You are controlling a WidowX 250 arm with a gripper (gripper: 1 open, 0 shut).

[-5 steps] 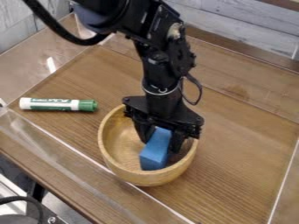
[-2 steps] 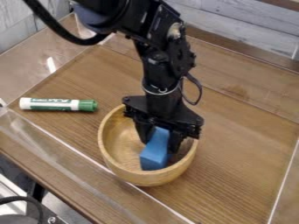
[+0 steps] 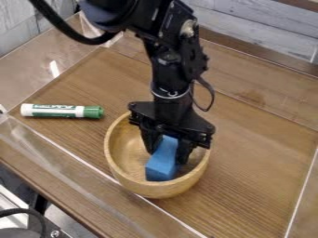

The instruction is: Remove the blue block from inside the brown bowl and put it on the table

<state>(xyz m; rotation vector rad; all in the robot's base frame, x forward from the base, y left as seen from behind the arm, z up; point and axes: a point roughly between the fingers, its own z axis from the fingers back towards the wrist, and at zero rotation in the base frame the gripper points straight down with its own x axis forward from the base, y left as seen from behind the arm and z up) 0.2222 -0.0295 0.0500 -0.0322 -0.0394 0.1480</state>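
At lower centre, the blue block (image 3: 163,161) is clamped by the gripper (image 3: 170,147) — inside the brown bowl (image 3: 125,160).

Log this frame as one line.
gripper: closed around small bright-blue rectangular block | block: inside round light-brown wooden bowl | stage: grasp, not lifted

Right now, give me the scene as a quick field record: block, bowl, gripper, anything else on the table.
block: blue block, inside the bowl, standing tilted on end, lower end low in the bowl
bowl: brown wooden bowl, upright on the table, near the front edge
gripper: gripper pointing straight down into the bowl, fingers on either side of the block's upper end, jaws closed on it
lift: block not yet clear of the bowl
other: green-and-white marker lying flat on the table, left of the bowl, apart from it
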